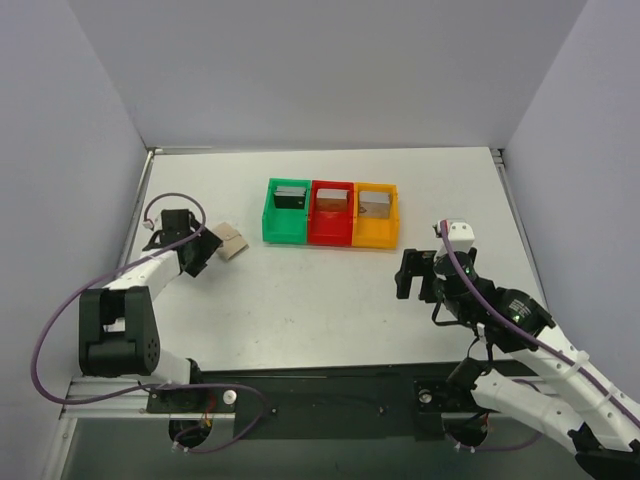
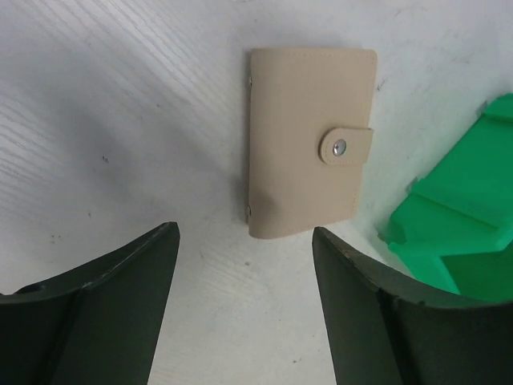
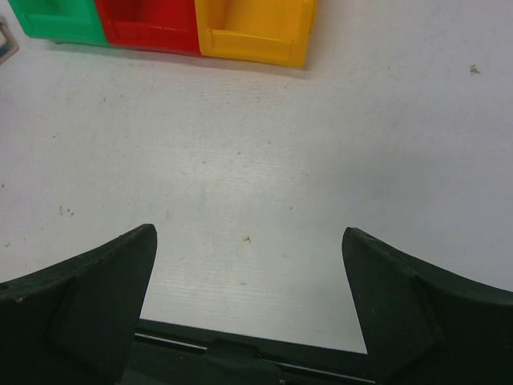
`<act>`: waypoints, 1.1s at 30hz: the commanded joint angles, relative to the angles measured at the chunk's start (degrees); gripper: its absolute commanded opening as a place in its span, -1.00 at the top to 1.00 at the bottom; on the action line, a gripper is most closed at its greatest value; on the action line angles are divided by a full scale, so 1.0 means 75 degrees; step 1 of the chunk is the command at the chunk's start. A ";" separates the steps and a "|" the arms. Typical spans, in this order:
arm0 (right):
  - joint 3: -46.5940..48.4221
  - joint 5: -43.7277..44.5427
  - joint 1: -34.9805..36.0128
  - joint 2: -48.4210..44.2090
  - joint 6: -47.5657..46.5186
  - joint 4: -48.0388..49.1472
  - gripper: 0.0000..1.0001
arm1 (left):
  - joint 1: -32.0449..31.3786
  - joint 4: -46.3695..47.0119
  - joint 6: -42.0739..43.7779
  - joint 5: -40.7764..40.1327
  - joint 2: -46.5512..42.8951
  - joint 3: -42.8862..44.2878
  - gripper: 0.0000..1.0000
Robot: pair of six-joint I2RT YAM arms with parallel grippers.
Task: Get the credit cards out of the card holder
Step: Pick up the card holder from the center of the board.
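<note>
**Left gripper wide over a snapped-shut holder**

The left gripper [image 2: 244,241] has its jaws spread with nothing between them. The card holder [image 2: 311,140] lies flat on the table at its 12 o'clock, just beyond the fingertips and apart from them. The holder is folded closed, its snap tab [image 2: 345,147] fastened on the side facing the green bin [image 2: 457,233]. The right gripper [image 3: 248,241] is also spread and empty, above bare table well short of the red bin [image 3: 148,24] and orange bin [image 3: 256,32].

If a card is left inside, a good approach would be to pin the spine with one finger and lift the tab from its free end, since the light holder will likely slide.

From above, the credit cards [image 1: 290,196] appear to sit in a stack in each bin, though they are small and hard to make out. Whether the closed holder contains more cannot be told
</note>
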 commanded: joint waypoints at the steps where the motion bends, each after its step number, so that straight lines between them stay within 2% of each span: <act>1: -0.0114 -0.0149 0.0053 -0.0100 -0.0028 0.0165 -0.87 | 0.0228 0.1241 -0.0753 0.0135 0.0247 -0.0273 -0.54; 6: -0.0103 -0.0138 0.0053 -0.0171 -0.0110 0.0165 -0.87 | 0.0228 0.1757 -0.0835 0.0088 0.0341 -0.0356 -0.49; 24: -0.0044 -0.0090 0.0042 0.0029 -0.0110 0.0317 -0.86 | 0.0134 0.1628 -0.0215 0.0006 0.1454 0.0219 -0.22; 33: -0.0079 -0.0055 0.0053 0.0005 -0.0098 0.0352 -0.86 | 0.0076 0.1687 0.0078 -0.0018 0.1666 0.0324 0.07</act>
